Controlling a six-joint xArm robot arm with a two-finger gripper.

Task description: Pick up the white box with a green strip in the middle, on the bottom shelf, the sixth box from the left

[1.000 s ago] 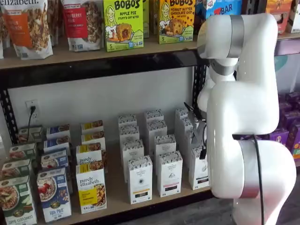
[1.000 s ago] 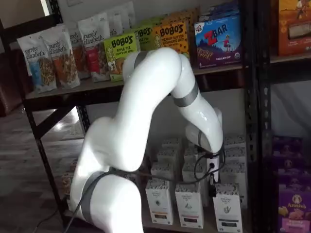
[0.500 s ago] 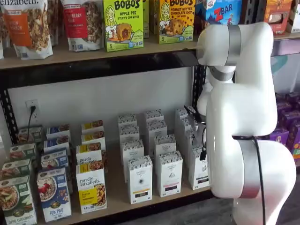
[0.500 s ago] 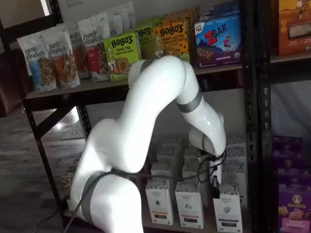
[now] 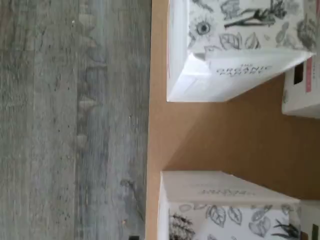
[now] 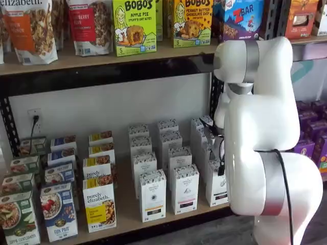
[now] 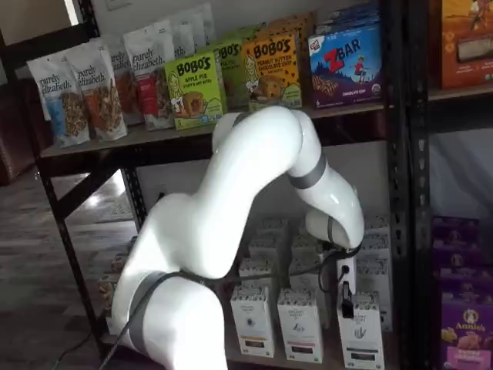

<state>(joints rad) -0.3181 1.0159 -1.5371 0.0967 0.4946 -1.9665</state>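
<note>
Robot arm reaches for the white box [image 7: 360, 331] at the bottom shelf's [image 6: 127, 217] front right corner.
The gripper [image 7: 347, 301] hangs just above it for a top grasp; whether its fingers are parted cannot be told.

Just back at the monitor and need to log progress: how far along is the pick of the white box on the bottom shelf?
Done: the arm has reached down to the row of white cartons, with the gripper just above the white box. In hand: lining up over it; the wrist view looks down on carton tops near the front edge of the bottom shelf. Left: closing on the box and lifting it; it stands on the shelf, and whether the fingers are open is unclear.
</note>
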